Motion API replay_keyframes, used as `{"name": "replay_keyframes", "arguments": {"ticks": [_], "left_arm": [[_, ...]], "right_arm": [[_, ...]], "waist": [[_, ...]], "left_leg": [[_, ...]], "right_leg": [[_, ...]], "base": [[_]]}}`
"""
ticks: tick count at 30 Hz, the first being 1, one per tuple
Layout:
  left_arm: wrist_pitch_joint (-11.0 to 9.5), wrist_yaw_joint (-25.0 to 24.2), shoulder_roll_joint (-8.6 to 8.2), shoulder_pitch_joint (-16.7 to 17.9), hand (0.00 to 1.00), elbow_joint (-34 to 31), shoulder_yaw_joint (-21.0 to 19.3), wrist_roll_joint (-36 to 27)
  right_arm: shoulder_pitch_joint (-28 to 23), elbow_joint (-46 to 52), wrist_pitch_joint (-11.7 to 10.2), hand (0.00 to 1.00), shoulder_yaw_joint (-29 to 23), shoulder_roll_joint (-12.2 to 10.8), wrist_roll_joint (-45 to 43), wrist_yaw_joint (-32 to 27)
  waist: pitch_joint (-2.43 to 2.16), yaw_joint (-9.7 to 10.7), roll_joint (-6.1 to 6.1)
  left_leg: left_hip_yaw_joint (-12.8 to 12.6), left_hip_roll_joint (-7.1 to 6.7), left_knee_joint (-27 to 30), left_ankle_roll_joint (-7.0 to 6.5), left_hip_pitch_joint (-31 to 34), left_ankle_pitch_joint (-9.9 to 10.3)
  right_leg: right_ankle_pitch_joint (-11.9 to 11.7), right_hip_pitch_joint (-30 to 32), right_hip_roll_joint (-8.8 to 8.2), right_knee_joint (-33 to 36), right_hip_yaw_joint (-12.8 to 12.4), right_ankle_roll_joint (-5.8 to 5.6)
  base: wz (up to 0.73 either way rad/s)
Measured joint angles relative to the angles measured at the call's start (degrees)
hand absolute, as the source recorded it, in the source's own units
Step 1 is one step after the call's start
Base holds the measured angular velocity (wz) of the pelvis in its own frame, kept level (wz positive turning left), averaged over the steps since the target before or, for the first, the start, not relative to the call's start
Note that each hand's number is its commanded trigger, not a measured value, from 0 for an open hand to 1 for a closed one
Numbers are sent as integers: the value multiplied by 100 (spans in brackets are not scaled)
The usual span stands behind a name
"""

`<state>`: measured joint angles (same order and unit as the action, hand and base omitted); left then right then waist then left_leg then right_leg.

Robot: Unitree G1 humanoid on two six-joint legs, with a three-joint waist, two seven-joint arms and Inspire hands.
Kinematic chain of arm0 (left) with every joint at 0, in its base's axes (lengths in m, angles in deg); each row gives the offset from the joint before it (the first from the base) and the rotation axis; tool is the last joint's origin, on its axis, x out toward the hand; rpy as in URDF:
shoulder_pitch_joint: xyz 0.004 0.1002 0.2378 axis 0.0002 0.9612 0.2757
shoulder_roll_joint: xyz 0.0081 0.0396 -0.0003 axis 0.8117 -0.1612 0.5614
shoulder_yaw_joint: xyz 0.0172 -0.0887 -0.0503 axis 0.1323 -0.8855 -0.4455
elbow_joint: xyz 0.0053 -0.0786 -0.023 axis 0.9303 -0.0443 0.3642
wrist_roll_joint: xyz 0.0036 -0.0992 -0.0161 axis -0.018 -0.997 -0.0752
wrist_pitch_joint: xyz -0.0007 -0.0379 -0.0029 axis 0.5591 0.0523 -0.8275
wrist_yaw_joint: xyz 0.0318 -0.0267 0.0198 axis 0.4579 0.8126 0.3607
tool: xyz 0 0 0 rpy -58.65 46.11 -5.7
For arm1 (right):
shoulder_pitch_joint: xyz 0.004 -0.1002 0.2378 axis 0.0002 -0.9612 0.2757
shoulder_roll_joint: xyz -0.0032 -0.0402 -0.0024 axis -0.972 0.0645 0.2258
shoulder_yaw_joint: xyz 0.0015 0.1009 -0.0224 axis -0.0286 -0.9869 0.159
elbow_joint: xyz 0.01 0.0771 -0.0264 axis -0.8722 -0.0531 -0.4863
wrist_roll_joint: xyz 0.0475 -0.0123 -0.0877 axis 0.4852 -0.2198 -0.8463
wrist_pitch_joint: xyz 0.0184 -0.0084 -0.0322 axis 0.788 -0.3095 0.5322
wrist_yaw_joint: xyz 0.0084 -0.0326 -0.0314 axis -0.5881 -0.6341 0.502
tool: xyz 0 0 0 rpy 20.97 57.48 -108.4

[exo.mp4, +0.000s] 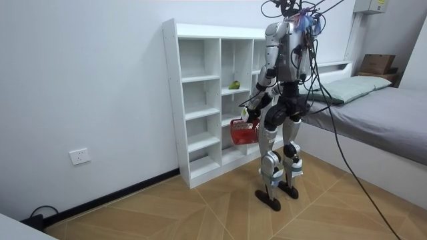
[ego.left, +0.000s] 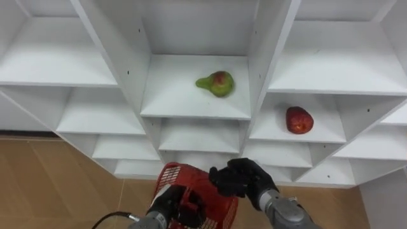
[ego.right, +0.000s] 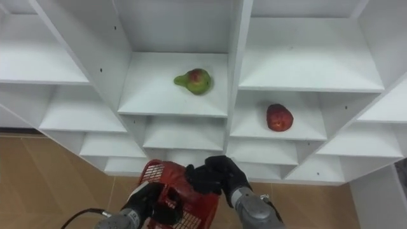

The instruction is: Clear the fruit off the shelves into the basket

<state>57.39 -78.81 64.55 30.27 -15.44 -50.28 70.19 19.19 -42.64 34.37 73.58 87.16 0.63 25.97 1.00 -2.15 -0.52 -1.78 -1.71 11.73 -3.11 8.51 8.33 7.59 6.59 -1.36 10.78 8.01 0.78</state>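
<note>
A green pear with a red blush [ego.left: 216,83] lies on a shelf in the middle column of the white closet [ego.left: 127,48]. One column to the right and a shelf lower lies a red apple [ego.left: 299,120]. My left hand [ego.left: 169,203] is shut on the near rim of a red plastic basket [ego.left: 205,197], held low in front of me. My right hand [ego.left: 242,179] hovers over the basket's far edge with its fingers curled and nothing visible in them. It is well below both fruits. In the room view I stand upright facing the closet, with the basket [exo.mp4: 244,131] at hip height.
The closet's other shelves [ego.left: 60,63] are bare. Wooden floor [ego.left: 57,184] runs below its left columns. A bed [exo.mp4: 380,110] stands at the room view's right, behind me. A white wall [exo.mp4: 87,87] lies at the room view's left.
</note>
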Motion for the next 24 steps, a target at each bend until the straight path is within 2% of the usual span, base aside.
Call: {"name": "replay_keyframes", "arguments": {"ticks": [9,13,24], "left_arm": [[0,-2,-62,-68,100,-37,-1,-22],[-3,-2,-95,-110,100,-49,0,-211],[-3,-2,-120,-112,100,-47,10,-215]], "right_arm": [[5,-46,0,100,146,2,31,87],[10,-268,0,100,166,-14,52,138],[8,-815,15,100,163,-69,56,294]], "waist": [[-5,11,30],[-1,5,42],[7,-3,53]], "left_leg": [[-54,6,-13,-1,2,0],[-68,6,-13,-1,-20,0],[-84,8,-33,-2,-6,1]], "right_leg": [[0,21,-31,0,78,0],[0,-5,-51,0,81,0],[0,25,-45,6,89,0]], "base": [[-1],[0],[0]]}}
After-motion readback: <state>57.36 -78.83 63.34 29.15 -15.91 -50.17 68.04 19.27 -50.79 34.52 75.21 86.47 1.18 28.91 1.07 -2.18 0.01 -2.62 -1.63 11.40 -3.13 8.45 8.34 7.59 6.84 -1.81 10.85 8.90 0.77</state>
